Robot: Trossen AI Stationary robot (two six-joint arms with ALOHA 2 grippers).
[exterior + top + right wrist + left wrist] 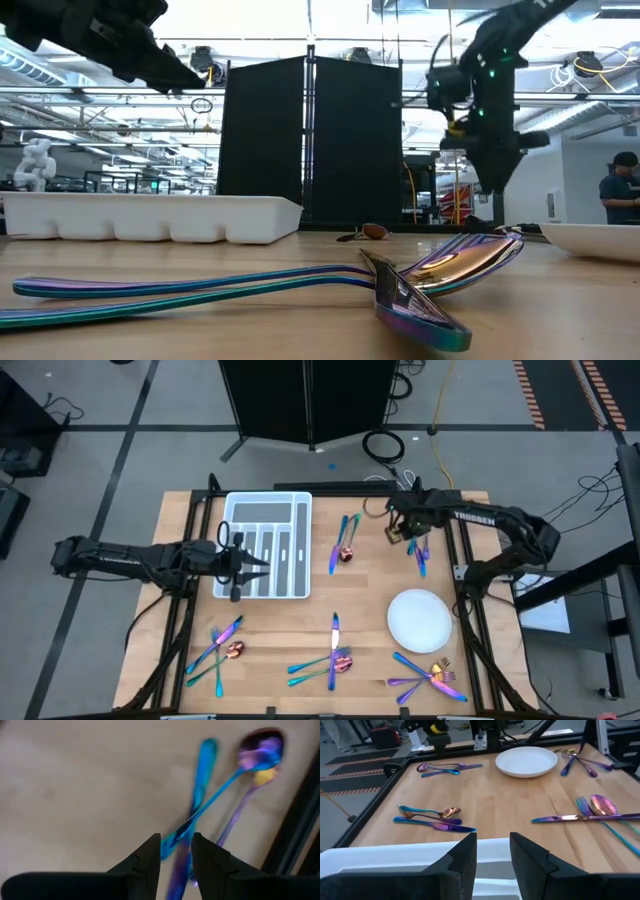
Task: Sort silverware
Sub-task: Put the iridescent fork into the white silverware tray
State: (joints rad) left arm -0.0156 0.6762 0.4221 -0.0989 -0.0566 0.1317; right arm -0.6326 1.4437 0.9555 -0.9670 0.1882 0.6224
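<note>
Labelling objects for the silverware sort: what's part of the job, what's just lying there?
Job:
- cutlery scattered in clusters on the table
- divided tray
- left end effector over the tray
- right end effector above cutlery near the far right edge

Lying about:
- white plate

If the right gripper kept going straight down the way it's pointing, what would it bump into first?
Most likely the crossed silverware pieces lying on the table just beneath the right gripper. Its open fingers point right at them, though the gap is hard to judge.

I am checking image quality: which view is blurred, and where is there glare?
Right wrist view: the crossed silverware beyond the right gripper is soft and blurred. Low view: bright ceiling lights glare; the near spoon reflects them. High view: even light.
</note>
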